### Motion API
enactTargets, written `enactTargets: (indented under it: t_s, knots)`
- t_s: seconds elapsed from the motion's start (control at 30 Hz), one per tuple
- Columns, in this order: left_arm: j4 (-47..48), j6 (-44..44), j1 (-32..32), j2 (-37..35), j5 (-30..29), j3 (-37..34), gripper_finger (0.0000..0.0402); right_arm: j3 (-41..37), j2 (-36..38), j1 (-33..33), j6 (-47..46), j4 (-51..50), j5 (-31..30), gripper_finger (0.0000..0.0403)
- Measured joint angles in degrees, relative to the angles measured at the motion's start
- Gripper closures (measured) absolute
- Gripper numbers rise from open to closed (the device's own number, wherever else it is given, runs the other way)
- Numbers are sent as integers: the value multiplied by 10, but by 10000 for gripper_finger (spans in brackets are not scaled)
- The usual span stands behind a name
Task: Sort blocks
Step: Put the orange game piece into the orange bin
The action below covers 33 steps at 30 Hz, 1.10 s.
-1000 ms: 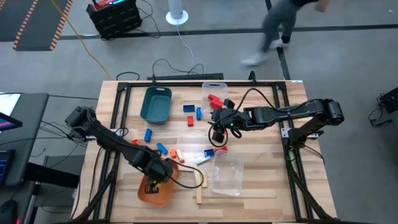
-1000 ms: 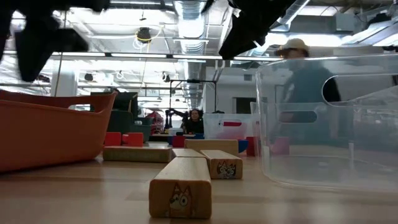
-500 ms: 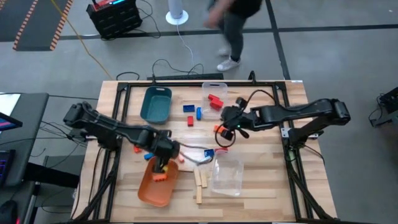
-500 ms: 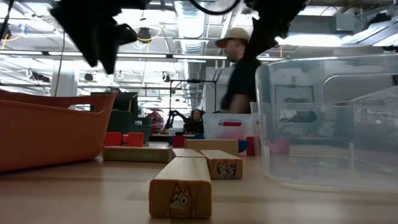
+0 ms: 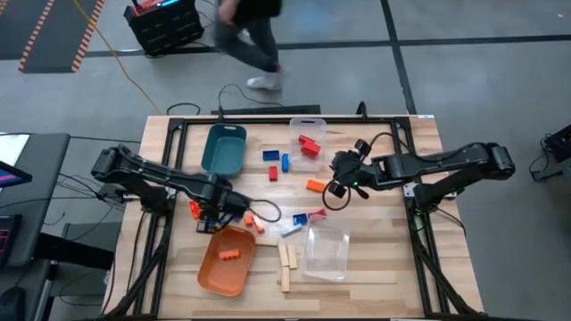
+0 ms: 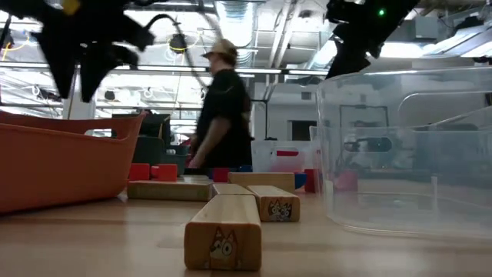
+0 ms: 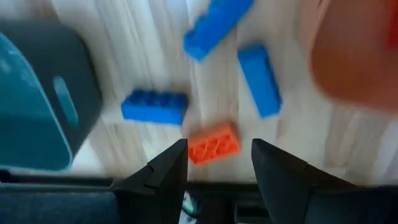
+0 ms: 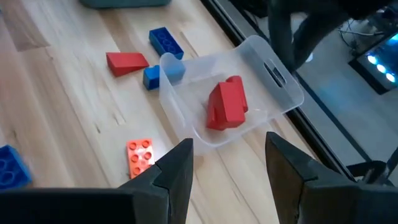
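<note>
Currently both tools gape empty: left tool [image 7: 214, 163] over an orange block [image 7: 213, 144], right tool [image 8: 229, 163] near the red-block bin [image 8: 231, 102]; a skewed descent risks nudging the orange block aside.

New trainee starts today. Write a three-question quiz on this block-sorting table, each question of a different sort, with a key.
1. True or false: the clear bin at the far edge holds red blocks.
2. Which tray holds an orange brick? A) teal tray B) orange tray C) neither
3. Fill in: the left gripper hovers, jaws apart, over a loose ____ brick on the table.

Key: 1 true; 2 B; 3 orange.
</note>
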<state>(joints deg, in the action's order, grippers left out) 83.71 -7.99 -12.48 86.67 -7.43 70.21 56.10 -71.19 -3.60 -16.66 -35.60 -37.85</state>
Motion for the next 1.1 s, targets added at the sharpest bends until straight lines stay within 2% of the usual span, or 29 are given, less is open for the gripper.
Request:
enactTargets:
  t_s: [0.17, 0.33, 0.43, 0.5, 0.73, 1.1]
  knots:
    - [-26, -16, -10, -56, 19, -70, 228, -1, 12, -17, 0, 12, 0, 227]
    - [-59, -117, 8, -130, 37, -134, 228, -1, 12, -31, 4, 19, 1, 227]
    - [-57, -193, 20, -153, 38, -162, 228, -1, 12, -26, 13, 30, 1, 227]
    - [-56, -212, 22, -158, 39, -179, 228, -1, 12, -23, 18, 44, 1, 227]
    - [-83, -127, -10, -128, 42, -236, 228, -1, 12, -23, 21, 59, 2, 227]
    - [-91, -11, -26, -45, 33, -238, 228, -1, 12, -23, 23, 62, 3, 227]
